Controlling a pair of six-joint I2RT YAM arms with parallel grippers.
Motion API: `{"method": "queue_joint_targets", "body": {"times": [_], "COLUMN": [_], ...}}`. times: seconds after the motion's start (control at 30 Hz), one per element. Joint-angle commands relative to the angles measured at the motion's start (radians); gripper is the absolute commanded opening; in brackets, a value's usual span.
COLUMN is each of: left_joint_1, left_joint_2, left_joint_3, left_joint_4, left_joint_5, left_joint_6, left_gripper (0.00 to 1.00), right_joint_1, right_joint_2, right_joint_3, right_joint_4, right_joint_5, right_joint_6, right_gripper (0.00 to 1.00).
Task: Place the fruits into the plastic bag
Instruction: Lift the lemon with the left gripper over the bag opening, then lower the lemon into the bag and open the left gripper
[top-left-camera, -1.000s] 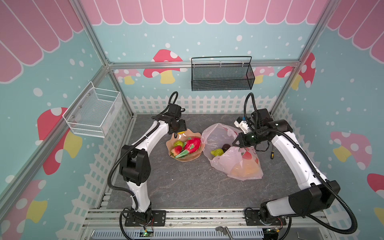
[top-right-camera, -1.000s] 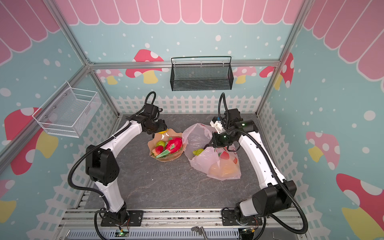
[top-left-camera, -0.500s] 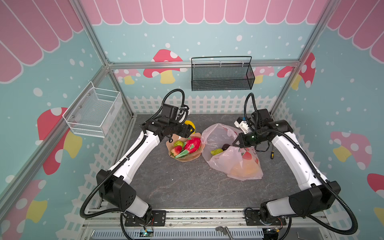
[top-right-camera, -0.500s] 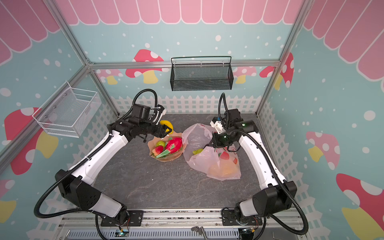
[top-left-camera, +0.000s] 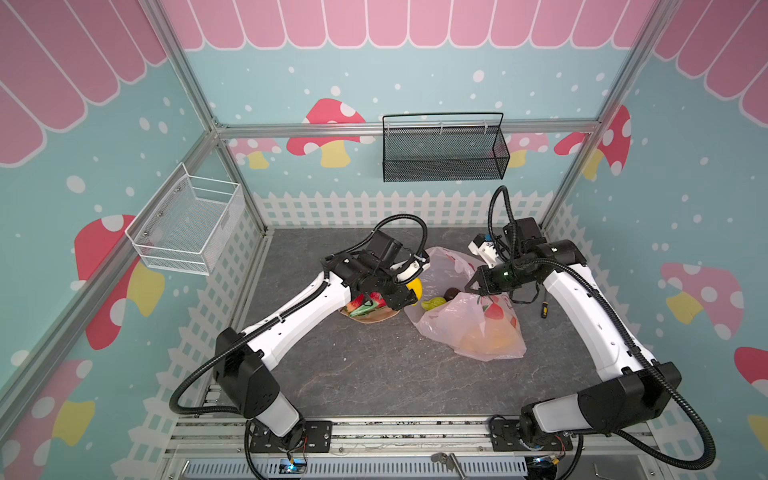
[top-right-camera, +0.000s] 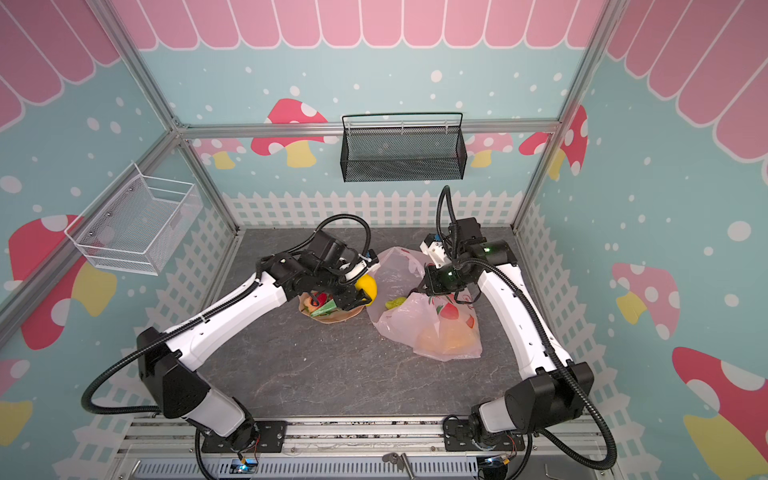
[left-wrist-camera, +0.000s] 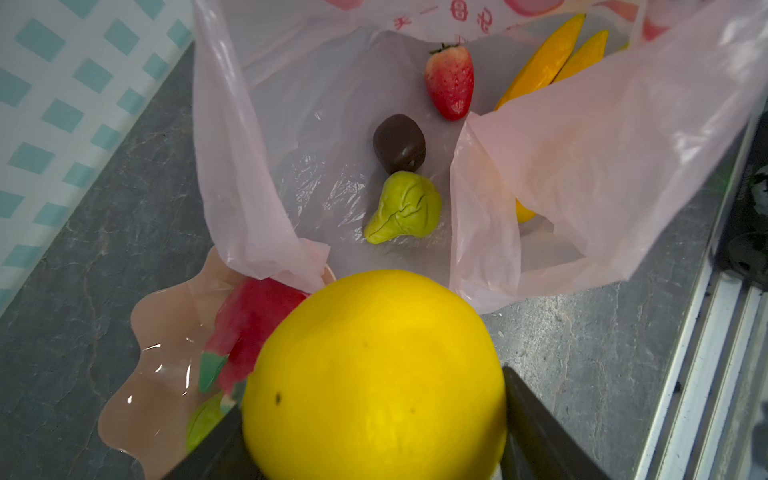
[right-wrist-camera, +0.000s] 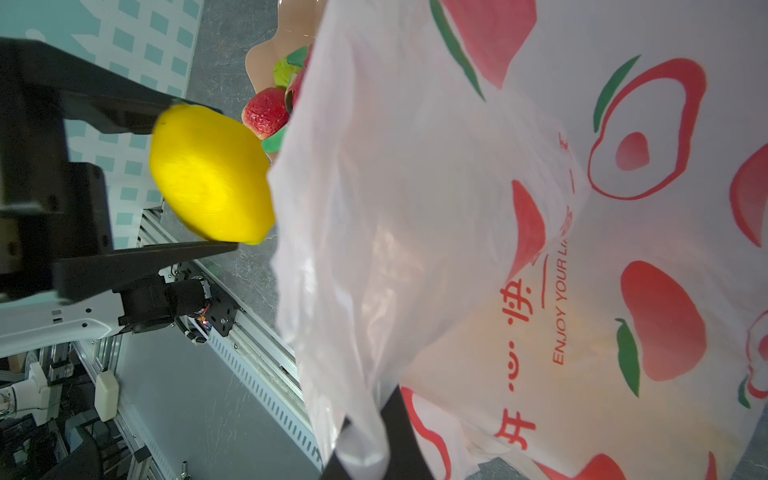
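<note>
1. Yellow fruit (left-wrist-camera: 374, 374), round and glossy, sits clamped between the two black fingers of the left hand (top-left-camera: 409, 291). The fingers stand wide apart, one on each side of it.
2. It hangs clear of the counter (top-left-camera: 353, 374), over the right rim of the dish (left-wrist-camera: 158, 332) and just beside the left lip of the bag (top-left-camera: 478, 328).
3. The right hand (top-left-camera: 471, 287) is pressed together on a fold of the bag's upper rim, on the far right side of the mouth. It holds that edge lifted so the mouth gapes toward the left.
4. The key relation is that the open mouth lies to the right of the held fruit, almost touching it. The bag's long axis runs from that mouth down to the full, closed end at near right.
5. The left hand is the nearer one and already carries the fruit. In my judgement a short carry to the right, then a release, would drop it inside.
6. Being round, the fruit needs no turning.
7. A pear (left-wrist-camera: 405, 208), a dark fruit (left-wrist-camera: 399, 143), a strawberry (left-wrist-camera: 450, 81) and bananas (left-wrist-camera: 548, 62) already lie in the bag.
8. A dragon fruit (left-wrist-camera: 253, 316) is left in the dish.
9. The risk is that the limp left lip may fold under the fruit and shed it onto the counter.
</note>
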Motion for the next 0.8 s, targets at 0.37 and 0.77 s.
{"method": "queue_joint_targets", "body": {"times": [0.37, 0.77], "left_joint_1": [-0.062, -0.099], "left_joint_2": [0.334, 0.49], "left_joint_3": [0.298, 0.394], "left_joint_4": [-0.09, 0.086], "left_joint_5": [-0.065, 0.119], "left_joint_6": [0.134, -0.088], "left_gripper": [0.49, 0.52], "right_joint_1": [0.006, 0.006], "right_joint_2": [-0.021, -0.02], "right_joint_3": [-0.009, -0.032], "right_joint_4": [-0.027, -0.017], "right_joint_5": [-0.018, -0.022], "right_joint_6": [-0.022, -0.023], "right_gripper": [0.0, 0.0]}}
